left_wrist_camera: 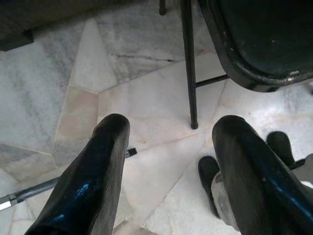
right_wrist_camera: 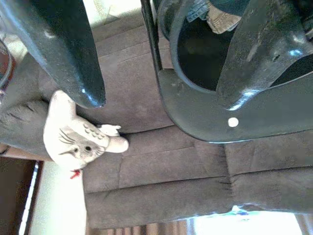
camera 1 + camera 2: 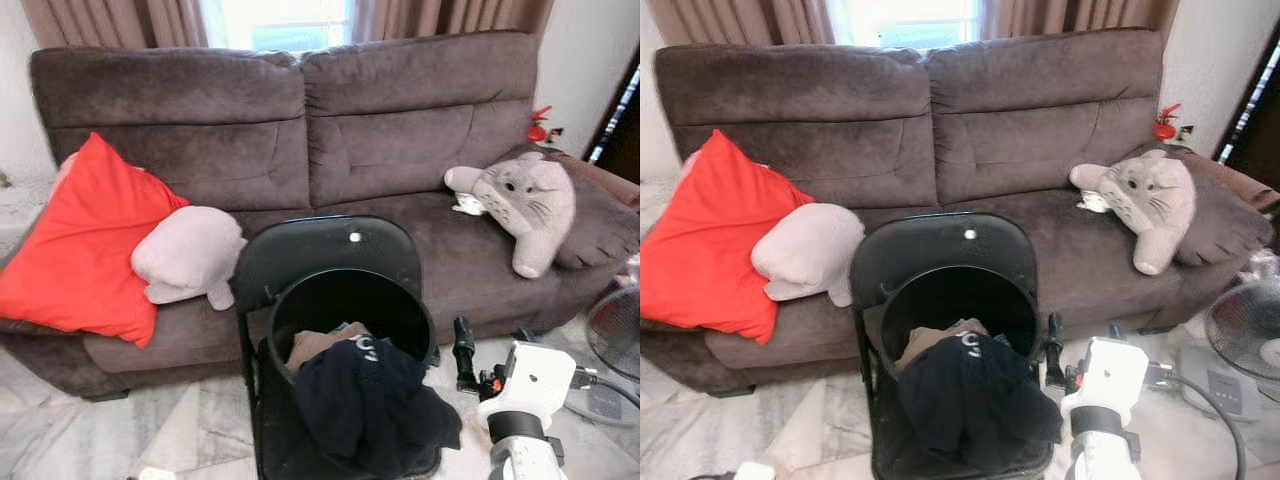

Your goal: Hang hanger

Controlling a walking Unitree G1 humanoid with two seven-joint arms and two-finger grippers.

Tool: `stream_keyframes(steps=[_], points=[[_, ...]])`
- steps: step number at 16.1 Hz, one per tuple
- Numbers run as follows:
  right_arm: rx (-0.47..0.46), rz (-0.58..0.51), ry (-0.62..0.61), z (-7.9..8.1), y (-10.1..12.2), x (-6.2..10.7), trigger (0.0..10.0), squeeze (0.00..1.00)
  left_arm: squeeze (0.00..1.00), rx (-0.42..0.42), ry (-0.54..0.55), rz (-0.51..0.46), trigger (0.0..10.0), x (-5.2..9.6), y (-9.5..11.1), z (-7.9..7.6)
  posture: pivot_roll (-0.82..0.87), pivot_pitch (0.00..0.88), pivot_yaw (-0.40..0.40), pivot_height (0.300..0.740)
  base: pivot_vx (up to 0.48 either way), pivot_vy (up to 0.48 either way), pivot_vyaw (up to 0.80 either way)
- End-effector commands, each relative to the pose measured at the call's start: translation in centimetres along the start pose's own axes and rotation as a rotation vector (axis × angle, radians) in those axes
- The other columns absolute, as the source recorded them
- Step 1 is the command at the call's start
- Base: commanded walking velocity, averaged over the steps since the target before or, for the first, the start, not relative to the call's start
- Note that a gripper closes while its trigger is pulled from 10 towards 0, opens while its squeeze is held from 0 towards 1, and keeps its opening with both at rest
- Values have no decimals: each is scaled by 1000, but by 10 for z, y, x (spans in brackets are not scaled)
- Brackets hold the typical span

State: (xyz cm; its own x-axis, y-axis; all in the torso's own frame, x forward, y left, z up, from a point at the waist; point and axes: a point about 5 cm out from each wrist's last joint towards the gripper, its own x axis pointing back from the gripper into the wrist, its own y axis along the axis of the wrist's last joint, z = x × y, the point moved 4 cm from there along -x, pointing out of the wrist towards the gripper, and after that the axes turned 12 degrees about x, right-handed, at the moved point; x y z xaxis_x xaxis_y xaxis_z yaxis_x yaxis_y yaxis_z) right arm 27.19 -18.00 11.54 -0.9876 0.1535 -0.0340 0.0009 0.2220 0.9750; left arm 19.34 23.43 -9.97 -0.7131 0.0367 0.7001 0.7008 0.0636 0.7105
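A black folding chair (image 3: 320, 250) stands in front of the brown sofa (image 3: 300, 130). On it rests a round black basket (image 3: 290, 310) with a tan cloth and a dark garment (image 3: 370, 405) draped over its front rim. My right gripper (image 3: 490, 350) is raised just right of the basket, open and holding nothing; in the right wrist view its fingers (image 2: 78, 58) point at the chair back (image 2: 234, 122) and the sofa. My left gripper (image 1: 171, 129) hangs low and open over the marble floor (image 1: 142, 112), beside a chair leg (image 1: 190, 73).
A red cushion (image 3: 85, 240) and a pale cushion (image 3: 190, 255) lie on the sofa's left, and a grey plush toy (image 3: 530, 205) on its right. A floor fan (image 3: 615, 335) stands at the far right. A thin grey rod (image 1: 24, 193) lies on the floor.
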Motion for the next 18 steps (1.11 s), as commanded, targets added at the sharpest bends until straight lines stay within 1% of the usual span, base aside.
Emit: stream_keyframes(steps=[1, 6, 11, 12, 14, 15, 16, 17, 18], points=[[-9, 10, 25, 8, -1, 1, 10000, 0, 0, 11, 19, 33, 10000, 3, -9, 5, -47, 6, 59, 740, 0, 330, 0], [0, 14, 36, 9, -3, 2, 10000, 0, 0, 12, 16, 34, 10000, 3, -9, 4, -48, 10, 57, 740, 0, 295, 0], [6, 25, 47, 11, -5, 5, 10000, 0, 0, 4, 8, 29, 10000, 3, -9, 2, -49, 13, 56, 740, 0, 0, 0], [9, 37, 58, 13, -8, 6, 10000, 0, 0, 2, 7, 30, 10000, 3, -9, 2, -50, 13, 57, 740, 0, 0, 0], [13, 51, 116, 20, -10, 8, 10000, 0, 0, -1, 4, 31, 10000, 2, -9, 1, -52, 13, 58, 740, 0, 0, 0], [20, 55, 156, 26, -12, 8, 10000, 0, 0, -2, 4, 32, 10000, 2, -9, 1, -52, 13, 58, 740, 0, 0, 0], [14, 67, 227, 36, -14, 10, 10000, 0, 0, -3, 3, 33, 10000, 2, -9, 1, -54, 13, 58, 740, 0, 0, 0], [24, 63, 388, 59, -15, 17, 10000, 0, 0, -4, 0, 35, 10000, 2, -9, 0, -56, 13, 60, 740, 0, 0, 0], [19, 66, 500, 74, -16, 24, 10000, 0, 0, -6, -3, 38, 10000, 2, -9, -1, -52, 12, 56, 740, 0, 0, 0]])
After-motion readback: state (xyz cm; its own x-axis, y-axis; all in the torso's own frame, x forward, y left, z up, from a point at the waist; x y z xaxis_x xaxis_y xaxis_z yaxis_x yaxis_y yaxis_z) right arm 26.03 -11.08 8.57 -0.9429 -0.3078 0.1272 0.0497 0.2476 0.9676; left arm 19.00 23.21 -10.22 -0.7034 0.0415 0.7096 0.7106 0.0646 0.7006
